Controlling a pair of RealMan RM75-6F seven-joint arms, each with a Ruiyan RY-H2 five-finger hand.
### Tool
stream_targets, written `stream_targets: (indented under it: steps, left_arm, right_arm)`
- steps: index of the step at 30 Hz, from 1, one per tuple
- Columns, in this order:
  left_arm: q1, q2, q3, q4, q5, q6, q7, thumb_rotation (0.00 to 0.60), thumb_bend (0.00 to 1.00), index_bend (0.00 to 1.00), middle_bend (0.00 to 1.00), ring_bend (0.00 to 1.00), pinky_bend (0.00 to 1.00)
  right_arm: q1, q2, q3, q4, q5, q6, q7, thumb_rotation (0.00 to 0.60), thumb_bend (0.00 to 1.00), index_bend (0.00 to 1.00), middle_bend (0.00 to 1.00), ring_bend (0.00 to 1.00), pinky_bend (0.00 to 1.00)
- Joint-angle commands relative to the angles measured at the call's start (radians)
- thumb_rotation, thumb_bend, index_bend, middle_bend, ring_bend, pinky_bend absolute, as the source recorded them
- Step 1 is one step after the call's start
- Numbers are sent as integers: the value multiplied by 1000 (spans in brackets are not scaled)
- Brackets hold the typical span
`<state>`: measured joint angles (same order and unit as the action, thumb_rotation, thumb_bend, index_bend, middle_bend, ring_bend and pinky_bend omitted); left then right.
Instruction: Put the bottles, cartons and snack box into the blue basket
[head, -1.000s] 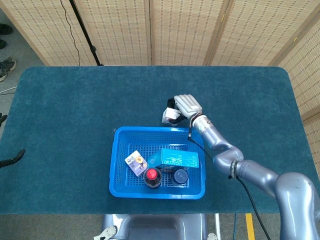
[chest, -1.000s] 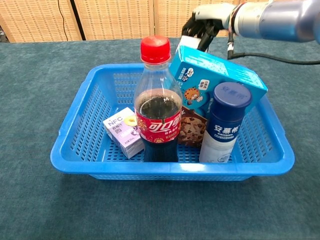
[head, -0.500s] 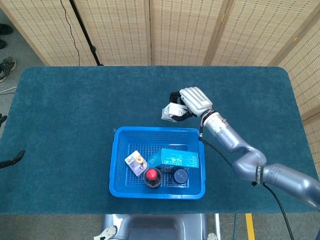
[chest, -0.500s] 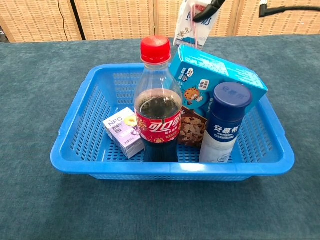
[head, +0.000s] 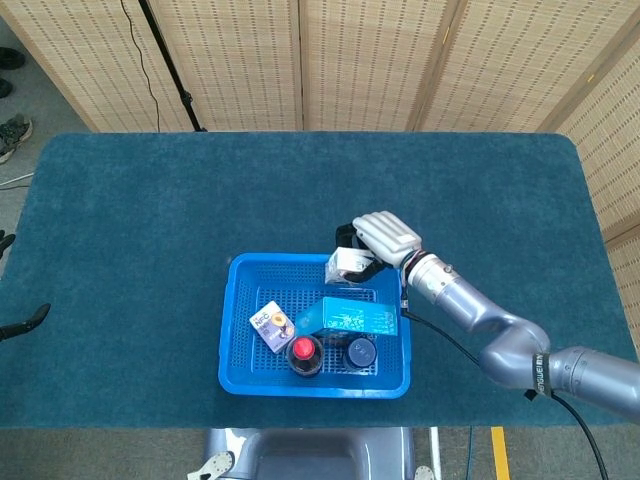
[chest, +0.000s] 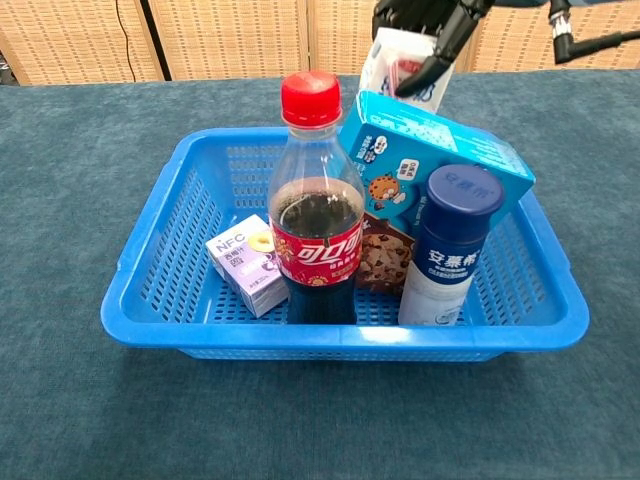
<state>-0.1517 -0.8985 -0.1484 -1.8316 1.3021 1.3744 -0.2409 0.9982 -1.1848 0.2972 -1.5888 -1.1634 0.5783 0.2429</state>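
My right hand (head: 378, 240) (chest: 432, 22) grips a small white carton (head: 346, 265) (chest: 402, 70) and holds it in the air above the far edge of the blue basket (head: 236, 330) (chest: 160, 262). Inside the basket stand a cola bottle with a red cap (head: 304, 352) (chest: 313, 215) and a white bottle with a dark blue cap (head: 361, 352) (chest: 448, 250). A teal snack box (head: 355, 318) (chest: 430, 160) leans behind them. A small purple carton (head: 271, 324) (chest: 247, 263) lies at the basket's left. My left hand is out of the chest view.
The basket sits on a teal cloth-covered table (head: 130, 220). Wicker screens (head: 300, 60) stand behind the table's far edge. A dark arm part (head: 25, 318) shows at the left edge of the head view.
My right hand has lifted the white carton off the table behind the basket and carried it toward me, over the basket's far rim.
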Motion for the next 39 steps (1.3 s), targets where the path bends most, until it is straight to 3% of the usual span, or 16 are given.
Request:
stream_targets:
  steps: [1,4,5,8,10,13,16,20,22,25,28,32,35,39]
  left_arm:
    - [1,1,0,1,1,0,-4,600,231,0,0,0,0]
    - [3,3,1,5,4,-1,-11,600,231,0,0,0,0]
    - [3,3,2,5,4,-2,-12,600,231,0,0,0,0]
    - [2,7,3,4,4,-9,-19,600,231,0,0,0,0]
    - [1,10,4,1,5,-17,-27,600,231,0,0,0,0]
    - [0,12,5,1,6,-18,-21,600,232,0,0,0,0]
    - [1,8,7,-3,9,-15,-9,600,231,0,0,0,0]
    - [4,2,13,-8,15,-4,22,600,231,0,0,0,0]
    - [23,-10,10,-6,13,45,63,600,231,0,0,0,0]
    - [41,-32,13,-6,10,87,106,600,232,0,0,0,0]
    - [56,-52,35,10,13,90,131,600,232,0,0,0,0]
    - [69,-69,56,36,26,90,134,600,231,0,0,0,0]
    - [86,-81,73,48,52,110,142,600,231,0,0,0,0]
    - [100,-105,80,61,69,137,161,600,231,0,0,0,0]
  right_arm:
    - [-1,-12,-28,10,2,-3,-32,600,411,580,636,604,495]
    - [-6,-17,-54,11,2,-4,-63,600,403,521,597,568,495]
    - [-7,-18,-61,11,2,-4,-70,600,347,467,561,536,494]
    - [-13,-22,-94,32,-29,20,-137,600,8,145,278,260,460]
    - [-22,-31,-115,48,-31,60,-211,600,0,63,125,105,394]
    - [-38,-35,-131,31,-2,106,-288,600,0,5,5,1,251]
    - [-49,-17,-143,2,18,126,-338,600,0,0,0,0,118]
    - [-83,34,-154,-56,6,206,-408,600,0,0,0,0,31]
    - [-163,107,-181,-101,-67,367,-486,600,0,0,0,0,14]
    - [-256,142,-221,-117,-148,518,-543,600,0,0,0,0,1]
    - [-363,146,-282,-74,-219,650,-605,600,0,0,0,0,0]
    - [-473,106,-343,41,-260,735,-582,600,0,0,0,0,0]
    - [-543,69,-361,129,-268,789,-536,600,0,0,0,0,0]
    - [-616,37,-366,169,-260,846,-491,600,0,5,0,0,0]
